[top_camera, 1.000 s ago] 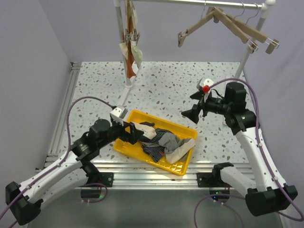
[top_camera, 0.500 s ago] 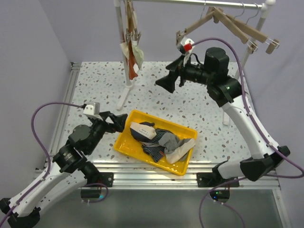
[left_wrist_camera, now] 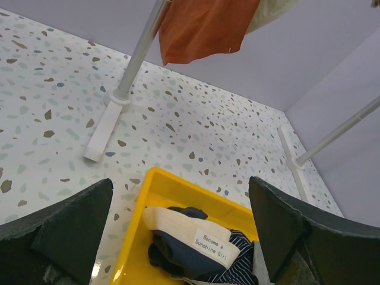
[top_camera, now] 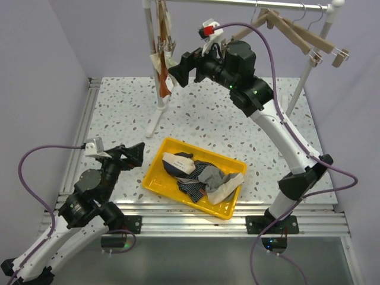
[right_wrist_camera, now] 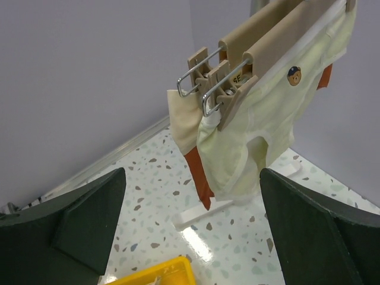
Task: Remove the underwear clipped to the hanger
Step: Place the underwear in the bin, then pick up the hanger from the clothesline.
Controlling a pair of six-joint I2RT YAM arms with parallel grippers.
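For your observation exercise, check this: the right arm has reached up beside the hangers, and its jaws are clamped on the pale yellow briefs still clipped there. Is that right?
Not quite. The right gripper is up by the hangers, but its jaws stand open and apart from the pale yellow briefs, as the right wrist view shows.

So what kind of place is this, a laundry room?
More likely a robot test bench staged as laundry: a speckled table walled by plain panels, a clothes rail with wooden hangers, and a yellow tray of underwear.
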